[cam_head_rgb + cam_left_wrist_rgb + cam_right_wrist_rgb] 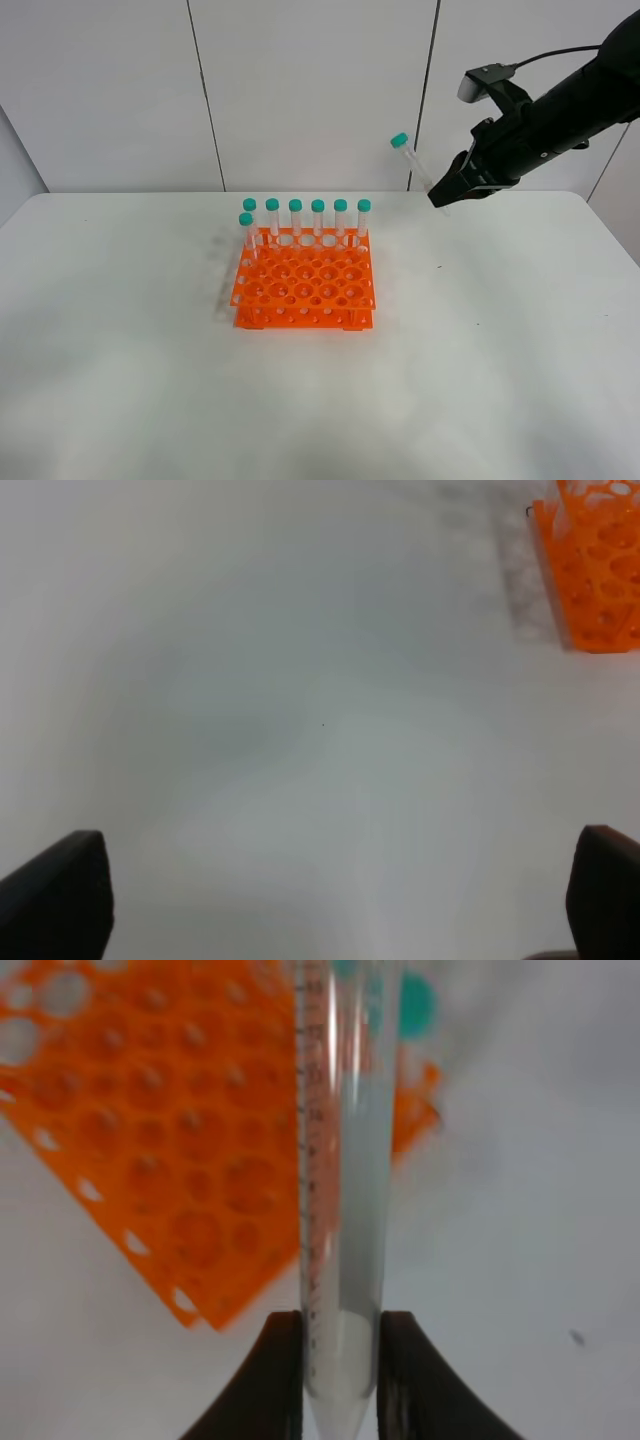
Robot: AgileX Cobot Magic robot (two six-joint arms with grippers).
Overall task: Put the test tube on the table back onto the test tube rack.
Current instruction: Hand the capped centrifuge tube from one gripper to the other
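Note:
My right gripper [441, 196] is shut on the test tube [414, 164] near its pointed tip and holds it high above the table [500, 330], teal cap up and tilted left. In the right wrist view the tube [341, 1180] runs up between the two dark fingers [272, 1375]. The orange test tube rack [304, 280] stands at the table's middle, left of and below the held tube, with several teal-capped tubes along its far row. My left gripper [340, 895] is open and empty above bare table, and the rack's corner [595, 570] shows far off.
A white panelled wall stands behind the table. The table's far edge runs just behind the rack. A small dark speck [438, 267] lies on the tabletop right of the rack.

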